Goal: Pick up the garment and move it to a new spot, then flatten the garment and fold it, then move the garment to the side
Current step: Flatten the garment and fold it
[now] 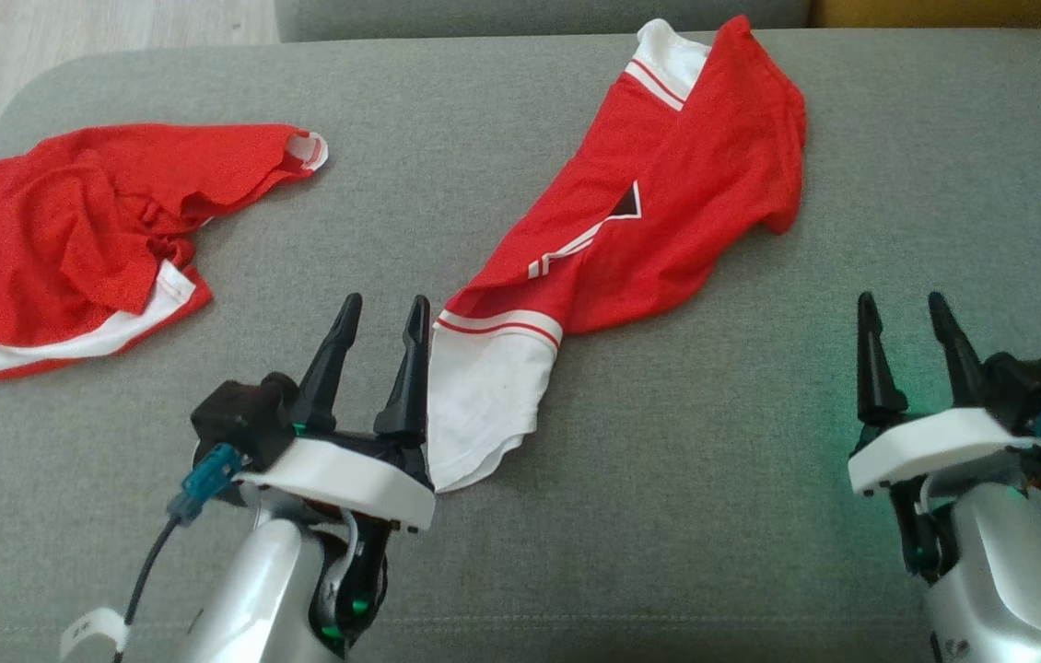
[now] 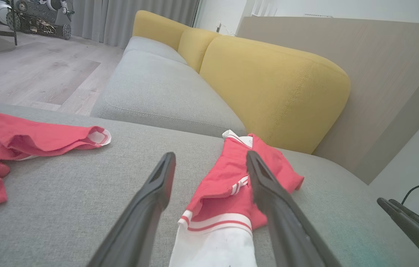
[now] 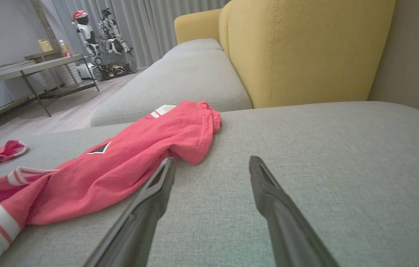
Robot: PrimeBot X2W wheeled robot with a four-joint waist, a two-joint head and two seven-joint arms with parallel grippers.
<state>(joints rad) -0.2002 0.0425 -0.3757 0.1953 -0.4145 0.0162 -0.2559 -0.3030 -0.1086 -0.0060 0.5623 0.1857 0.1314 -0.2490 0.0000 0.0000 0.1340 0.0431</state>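
Noting state first: garment (image 1: pixel 631 230) lies as a twisted diagonal strip across the middle of the seat (image 1: pixel 668 516), with its white cuff (image 1: pixel 484 396) toward the seat's front and its red end toward the back. It is not lifted, not flat and not folded.

Left gripper (image 1: pixel 386 302): fingers apart and empty, over the seat's front, just beside the cuff. The left wrist view shows the cuff lying between the fingers.
Right gripper (image 1: pixel 900 299): fingers apart and empty, over bare seat at front right, well apart from the garment.

Risks (my judgement):
- A pinch at the cuff alone would drag the strip and tighten the twist, making flattening harder.
- The cloth is doubled over itself, so a pinch may catch one layer or several and the garment would then open unevenly.
- Closing low on thin cloth could snag the seat fabric.
- Second garment (image 1: pixel 51 230), also red and white, is bunched at the seat's left end. A new spot chosen on that side could overlap or tangle the two.
- The red end is near the seat's back edge and could slip over it.

Surroundings: backrest (image 2: pixel 269 85) behind the seat's back, floor (image 2: pixel 27 78) beyond its left. Nothing blocks either gripper. The seat's right half looks free.
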